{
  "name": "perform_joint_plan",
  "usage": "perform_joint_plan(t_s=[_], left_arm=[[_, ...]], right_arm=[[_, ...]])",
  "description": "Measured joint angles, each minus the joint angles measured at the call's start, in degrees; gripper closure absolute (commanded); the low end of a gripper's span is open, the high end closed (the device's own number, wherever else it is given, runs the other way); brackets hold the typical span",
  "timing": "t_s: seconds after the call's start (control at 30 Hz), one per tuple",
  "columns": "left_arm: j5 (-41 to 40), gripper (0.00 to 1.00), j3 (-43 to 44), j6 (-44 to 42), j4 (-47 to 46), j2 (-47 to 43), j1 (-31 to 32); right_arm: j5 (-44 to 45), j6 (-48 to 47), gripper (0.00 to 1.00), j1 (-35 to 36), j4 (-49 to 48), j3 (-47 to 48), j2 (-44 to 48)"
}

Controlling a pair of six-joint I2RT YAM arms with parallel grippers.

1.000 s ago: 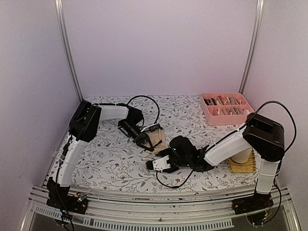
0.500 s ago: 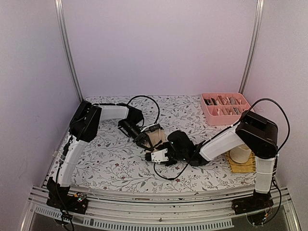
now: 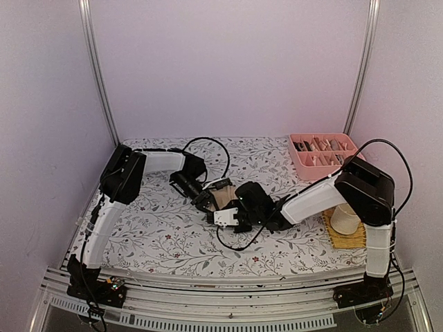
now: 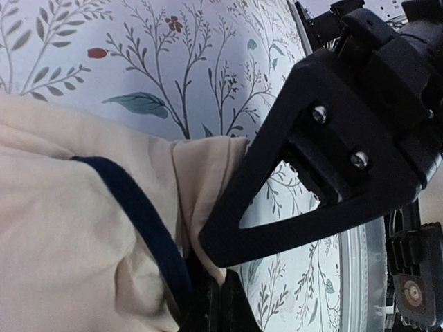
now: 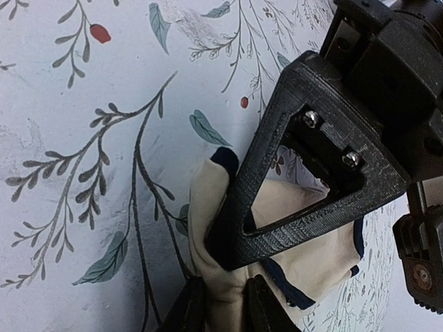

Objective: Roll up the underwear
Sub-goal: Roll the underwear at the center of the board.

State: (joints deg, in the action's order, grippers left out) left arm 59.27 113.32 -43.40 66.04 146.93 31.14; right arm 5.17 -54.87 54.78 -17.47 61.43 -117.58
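Step in hand: forming the roll. The beige underwear (image 4: 76,249) lies bunched at the middle of the bench (image 3: 159,228), between the two arms. The left hand (image 4: 208,308) is clamped on its dark-edged hem. The right hand (image 5: 221,311) pinches a fold of the same cloth (firmness of grip unconfirmed). Next move, as judged: turn the pinched fold over onto the cloth while the left hand lets go.

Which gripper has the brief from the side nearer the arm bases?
The right gripper: it meets the beige brief from the front, while the left gripper holds it from the back left.
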Motion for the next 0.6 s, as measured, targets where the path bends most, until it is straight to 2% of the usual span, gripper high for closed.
perform_joint_plan(t_s=[0.07,0.1,0.27,0.4,0.6], left_arm=[[-0.2,1.00,0.0,-0.2,0.1,0.0,0.0],[-0.3,1.00,0.0,-0.3,0.1,0.0,0.0],[-0.8,1.00,-0.2,-1.0,0.1,-0.1,-0.1],[-1.2,0.86,-0.5,-1.2,-0.3,-0.4,-0.1],[-2.3,0.56,-1.4,-2.4,-0.7,-2.4,-0.2]], right_arm=[[-0.3,1.0,0.80,-0.2,1.4,0.9,-0.2],[-0.6,1.6,0.84,-0.3,2.1,1.4,-0.4],[-2.1,4.0,0.91,-0.7,6.8,4.3,-1.0],[-3.4,5.5,0.95,-1.1,10.2,6.2,-1.3],[-4.9,7.6,0.97,-1.3,13.0,7.7,-1.4]])
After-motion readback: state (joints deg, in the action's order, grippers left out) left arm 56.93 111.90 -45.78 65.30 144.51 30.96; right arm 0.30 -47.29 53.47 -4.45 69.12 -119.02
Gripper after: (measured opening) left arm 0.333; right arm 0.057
